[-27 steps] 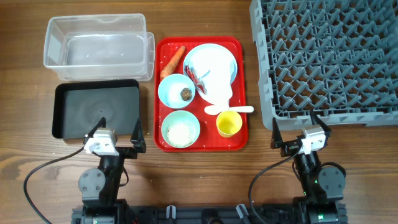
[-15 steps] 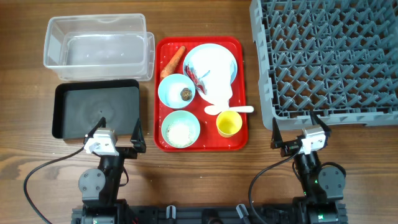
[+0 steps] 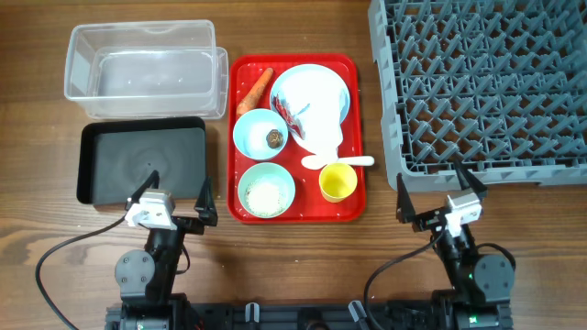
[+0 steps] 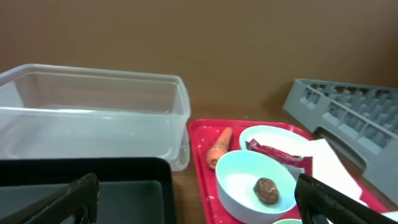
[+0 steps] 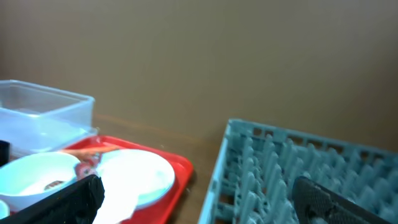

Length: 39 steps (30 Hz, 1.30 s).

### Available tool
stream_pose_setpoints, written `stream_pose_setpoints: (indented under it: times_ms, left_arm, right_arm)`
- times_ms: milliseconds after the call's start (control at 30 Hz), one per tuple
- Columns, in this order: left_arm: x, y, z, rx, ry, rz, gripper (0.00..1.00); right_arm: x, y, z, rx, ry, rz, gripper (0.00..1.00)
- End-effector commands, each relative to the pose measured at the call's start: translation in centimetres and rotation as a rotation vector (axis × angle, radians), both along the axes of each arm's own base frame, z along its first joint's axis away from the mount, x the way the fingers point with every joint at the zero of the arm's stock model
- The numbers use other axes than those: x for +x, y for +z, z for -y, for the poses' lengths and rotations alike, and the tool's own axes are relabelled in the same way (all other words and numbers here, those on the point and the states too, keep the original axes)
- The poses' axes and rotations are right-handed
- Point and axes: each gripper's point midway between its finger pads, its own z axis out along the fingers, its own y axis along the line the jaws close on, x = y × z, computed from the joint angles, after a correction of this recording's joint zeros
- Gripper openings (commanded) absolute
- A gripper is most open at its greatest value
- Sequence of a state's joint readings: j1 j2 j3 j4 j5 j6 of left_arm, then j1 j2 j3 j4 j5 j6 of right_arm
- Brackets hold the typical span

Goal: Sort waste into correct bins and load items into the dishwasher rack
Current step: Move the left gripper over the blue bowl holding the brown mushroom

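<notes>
Both arms are starting to move at the near side of the table. The left gripper (image 3: 177,188) is hovering at the near edge of the black tray (image 3: 110,174), fingers spread wide and holding nothing. The right gripper (image 3: 433,188) is hovering just before the dishwasher rack (image 3: 486,82), also wide and empty. On the red tray (image 3: 234,137), the carrot (image 3: 255,90) is lying beside the plate (image 3: 341,87), which is carrying the wrapper (image 3: 292,112) and napkin (image 3: 321,124). A brown lump (image 3: 273,138), probably a nut, is sitting in the light-blue bowl (image 3: 252,128).
</notes>
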<state>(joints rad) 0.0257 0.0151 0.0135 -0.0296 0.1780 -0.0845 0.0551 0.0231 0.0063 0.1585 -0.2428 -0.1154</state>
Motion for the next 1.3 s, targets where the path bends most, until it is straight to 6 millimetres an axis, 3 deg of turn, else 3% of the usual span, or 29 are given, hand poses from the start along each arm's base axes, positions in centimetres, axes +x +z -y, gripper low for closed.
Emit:
stream_pose_setpoints:
  times_ms: [0,167,433,600,733,900,1000,1133,1267]
  left_arm:
    - [-0.3,0.8,1.5,-0.006,-0.091,0.038,1.00]
    - [-0.9,3.1,2.8,0.001,-0.170,0.107,1.00]
    - [-1.5,8.9,3.6,0.010,-0.221,0.129,1.00]
    - [0.1,11.0,3.6,-0.009,-0.221,-0.005,1.00]
    - [2.1,12.2,3.5,-0.028,-0.221,-0.160,1.00]
    - [5.0,10.8,3.5,0.018,-0.243,-0.474,1.00]
    - [6.0,9.3,3.9,0.006,-0.256,-0.658,1.00]
    - [6.7,7.5,4.0,0.122,-0.176,-0.849,1.00]
    - [6.3,5.5,7.1,0.263,-0.223,-0.967,1.00]
  right_arm:
    - [-0.5,0.7,-1.1,0.011,0.074,0.026,1.00]
    - [-1.1,2.6,-1.5,0.050,0.106,0.079,1.00]
    - [-2.4,7.2,-2.4,0.030,0.164,0.154,1.00]
    - [-2.0,10.3,-3.7,-0.035,0.237,0.147,1.00]
    - [0.1,12.2,-4.5,-0.037,0.283,0.050,1.00]
    - [3.8,12.7,-5.7,-0.066,0.354,-0.165,1.00]
    - [6.2,11.9,-6.0,-0.046,0.371,-0.367,1.00]
    - [7.4,10.6,-6.1,-0.119,0.395,-0.583,1.00]
    - [7.9,10.3,-6.4,-0.059,0.418,-0.782,1.00]
